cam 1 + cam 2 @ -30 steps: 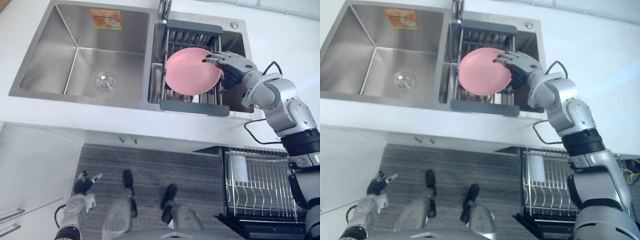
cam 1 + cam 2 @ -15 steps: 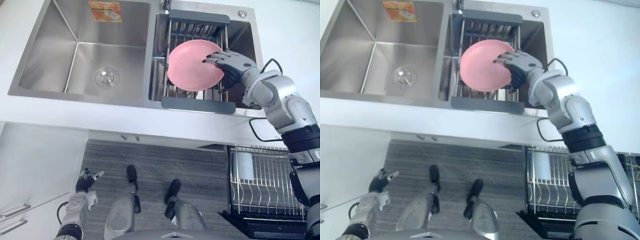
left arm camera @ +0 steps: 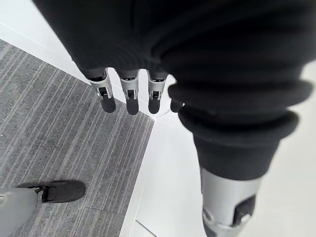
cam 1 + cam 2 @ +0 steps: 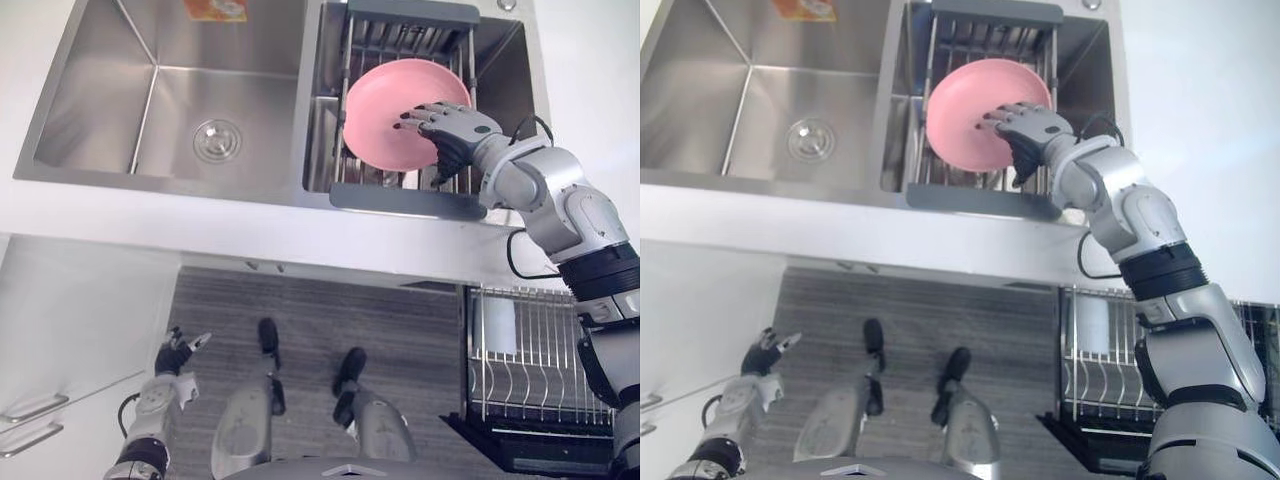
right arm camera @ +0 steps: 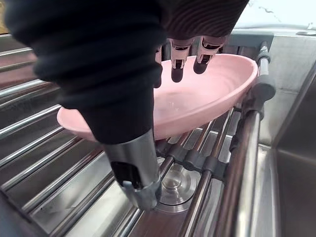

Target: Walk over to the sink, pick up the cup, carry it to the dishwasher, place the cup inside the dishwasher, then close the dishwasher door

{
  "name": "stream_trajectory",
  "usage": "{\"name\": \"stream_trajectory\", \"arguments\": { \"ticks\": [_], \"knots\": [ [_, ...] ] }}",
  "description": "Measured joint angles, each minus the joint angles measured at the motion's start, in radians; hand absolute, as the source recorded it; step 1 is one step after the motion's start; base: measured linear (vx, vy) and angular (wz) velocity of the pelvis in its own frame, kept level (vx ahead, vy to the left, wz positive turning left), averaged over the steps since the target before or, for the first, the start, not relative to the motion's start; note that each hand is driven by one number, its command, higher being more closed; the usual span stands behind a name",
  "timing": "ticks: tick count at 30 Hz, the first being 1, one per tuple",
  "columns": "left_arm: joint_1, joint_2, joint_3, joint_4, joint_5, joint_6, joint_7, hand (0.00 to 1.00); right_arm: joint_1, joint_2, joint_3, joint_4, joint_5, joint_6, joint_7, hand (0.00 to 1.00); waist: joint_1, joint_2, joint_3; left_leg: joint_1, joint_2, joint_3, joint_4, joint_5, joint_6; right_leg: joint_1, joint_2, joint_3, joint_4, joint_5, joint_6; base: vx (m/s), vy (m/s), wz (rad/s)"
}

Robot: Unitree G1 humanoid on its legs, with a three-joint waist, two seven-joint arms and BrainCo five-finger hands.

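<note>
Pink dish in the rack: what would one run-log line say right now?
right hand: open, fingers over pink dish | pink dish: resting in sink rack | left hand: open, hanging low

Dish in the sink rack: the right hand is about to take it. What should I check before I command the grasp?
1. Reach: ok. The right hand is over the pink dish.
2. Grasp: not ok. The fingers are straight above the dish's inner face, with the thumb below its rim, and they have not closed.
3. Contact: cannot tell.
4. Dish support: ok. It leans tilted on the sink rack bars.
5. Target match: ok. The task names a cup, and means this dish.
6. Drop-off: ok. The dishwasher rack is pulled out below the counter.
7. Left hand: ok. It is open, holds nothing and hangs low.
</note>
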Motion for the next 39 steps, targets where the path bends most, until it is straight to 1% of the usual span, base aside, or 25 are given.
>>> {"name": "stream_trajectory", "arguments": {
  "ticks": [9,11,15,16,18,21,25,28,32,35,38,39],
  "knots": [
    [0.0,-0.001,-0.001,0.0,0.0,-0.001,0.001,0.0,-0.001,0.0,0.005,0.003,-0.002,-0.005,0.0,0.0,0.004,0.0,0.0,-0.016,0.0,-0.009,0.0,0.007,-0.005,-0.014,0.0,-0.003,0.005,-0.001,0.0,0.03,0.006,0.02],
    [0.0,-0.001,-0.001,0.0,0.0,-0.001,0.001,0.0,-0.001,0.0,0.01,0.003,-0.032,-0.007,-0.001,0.0,0.003,0.0,0.0,-0.016,0.0,-0.009,0.0,0.007,-0.006,-0.015,0.0,-0.002,0.006,-0.001,-0.001,0.02,0.003,0.0],
    [0.0,-0.001,-0.005,0.0,0.0,-0.002,0.002,0.0,-0.002,0.0,0.03,0.003,-0.041,-0.018,-0.005,0.0,0.003,0.0,0.0,-0.017,0.001,-0.009,0.0,0.008,-0.007,-0.019,-0.001,-0.002,0.011,-0.002,-0.002,0.0,0.0,0.0],
    [0.0,-0.001,-0.007,0.0,-0.001,-0.003,0.002,0.0,-0.002,0.001,0.03,0.003,-0.048,-0.018,-0.007,1.0,0.004,0.0,0.0,-0.018,0.001,-0.009,0.0,0.008,-0.007,-0.02,-0.001,-0.001,0.012,-0.002,-0.002,0.0,0.0,0.0],
    [0.0,-0.001,-0.01,0.0,-0.001,-0.003,0.002,0.0,-0.002,0.001,0.03,0.002,-0.071,-0.018,-0.009,1.0,0.004,0.0,0.0,-0.02,0.001,-0.009,0.0,0.009,-0.006,-0.024,-0.001,0.0,0.014,-0.002,-0.002,0.0,0.0,0.0],
    [0.0,-0.002,-0.011,0.0,-0.002,-0.005,0.003,0.0,-0.008,0.001,0.03,-0.003,-0.1,-0.028,-0.054,1.0,0.004,0.0,0.0,-0.027,0.002,-0.008,0.0,0.012,-0.005,-0.032,-0.002,0.002,0.02,-0.003,-0.003,0.02,0.003,0.0],
    [0.0,-0.002,-0.012,0.0,-0.002,-0.015,0.004,0.0,-0.008,0.001,0.03,-0.007,-0.16,-0.067,-0.132,1.0,0.003,0.0,0.0,-0.026,0.002,-0.007,0.0,0.013,-0.005,-0.034,-0.003,0.004,0.023,-0.003,-0.003,0.02,0.002,0.0],
    [0.0,-0.002,-0.027,0.0,-0.002,-0.026,0.017,0.0,-0.005,0.001,0.033,-0.008,-0.196,-0.089,-0.171,1.0,0.002,0.0,0.0,-0.026,0.002,-0.006,0.0,0.013,-0.005,-0.035,-0.003,0.005,0.024,-0.003,-0.004,0.0,0.0,0.0],
    [0.0,-0.003,-0.03,0.001,-0.002,-0.034,0.029,0.0,0.002,0.001,0.033,-0.008,-0.235,-0.1,-0.216,1.0,0.001,0.0,0.0,-0.026,0.003,-0.005,-0.001,0.013,-0.005,-0.036,-0.003,0.006,0.024,-0.003,-0.004,0.03,0.0,-0.01],
    [0.0,-0.003,-0.03,0.002,-0.001,-0.043,0.043,0.0,0.002,0.001,0.033,-0.008,-0.238,-0.103,-0.246,1.0,-0.001,0.0,0.0,-0.027,0.003,-0.005,-0.001,0.013,-0.005,-0.037,-0.003,0.007,0.024,-0.003,-0.004,0.05,-0.001,-0.01],
    [0.0,-0.003,-0.03,0.003,0.0,-0.048,0.045,0.0,0.002,0.001,0.032,-0.019,-0.258,-0.102,-0.318,1.0,-0.002,0.0,0.0,-0.031,0.003,-0.002,-0.001,0.013,-0.005,-0.045,-0.002,0.008,0.026,-0.003,-0.004,0.04,-0.002,-0.03],
    [0.0,-0.003,-0.03,0.003,0.0,-0.05,0.047,0.0,0.002,0.001,0.032,-0.025,-0.26,-0.1,-0.328,1.0,-0.002,0.0,0.0,-0.032,0.003,-0.002,-0.001,0.013,-0.005,-0.046,-0.002,0.008,0.026,-0.003,-0.004,0.04,-0.004,-0.04]
  ]
}}
